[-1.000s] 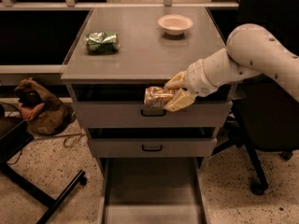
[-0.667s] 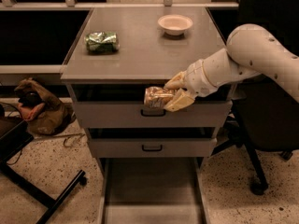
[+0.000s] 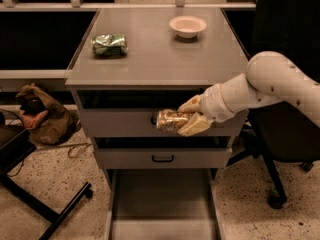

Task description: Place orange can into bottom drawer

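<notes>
My gripper (image 3: pixel 186 118) is shut on the orange can (image 3: pixel 170 120), a shiny gold-orange can held on its side in front of the top drawer front. The white arm reaches in from the right. The bottom drawer (image 3: pixel 162 199) is pulled open below, a long grey tray with low side rails and a bare floor. The can hangs well above the drawer's rear part.
The grey cabinet top (image 3: pixel 160 54) carries a green can at the left and a pale bowl (image 3: pixel 188 25) at the back right. A brown bag (image 3: pixel 42 115) lies on the floor at the left, next to a black stand leg (image 3: pixel 45 211). A black chair (image 3: pixel 280 149) stands at the right.
</notes>
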`<state>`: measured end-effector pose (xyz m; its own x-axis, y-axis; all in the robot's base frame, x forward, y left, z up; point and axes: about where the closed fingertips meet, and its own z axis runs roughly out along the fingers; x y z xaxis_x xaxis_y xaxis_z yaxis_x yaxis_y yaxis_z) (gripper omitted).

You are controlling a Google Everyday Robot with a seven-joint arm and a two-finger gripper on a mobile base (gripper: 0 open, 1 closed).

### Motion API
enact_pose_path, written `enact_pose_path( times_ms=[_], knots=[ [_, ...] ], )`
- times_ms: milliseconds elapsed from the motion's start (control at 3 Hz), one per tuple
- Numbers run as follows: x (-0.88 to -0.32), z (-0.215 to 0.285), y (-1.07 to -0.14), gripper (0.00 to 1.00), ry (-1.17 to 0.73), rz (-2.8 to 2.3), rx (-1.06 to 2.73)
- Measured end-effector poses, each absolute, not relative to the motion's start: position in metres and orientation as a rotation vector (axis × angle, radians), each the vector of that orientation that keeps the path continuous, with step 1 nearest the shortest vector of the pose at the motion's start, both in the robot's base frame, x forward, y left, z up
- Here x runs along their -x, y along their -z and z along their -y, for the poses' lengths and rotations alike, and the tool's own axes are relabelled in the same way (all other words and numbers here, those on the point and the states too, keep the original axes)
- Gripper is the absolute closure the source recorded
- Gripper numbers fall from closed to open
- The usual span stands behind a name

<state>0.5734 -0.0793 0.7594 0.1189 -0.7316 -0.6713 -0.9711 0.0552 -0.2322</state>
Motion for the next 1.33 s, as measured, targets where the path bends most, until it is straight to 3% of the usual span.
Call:
enact_pose_path(
  times_ms=[667,1333],
  knots=[
    [-0.531,0.075,-0.69,1.0,-0.611,-1.592,1.769],
    [-0.524,0.059,-0.639,1.0,-0.675,-1.561,1.737]
  ],
)
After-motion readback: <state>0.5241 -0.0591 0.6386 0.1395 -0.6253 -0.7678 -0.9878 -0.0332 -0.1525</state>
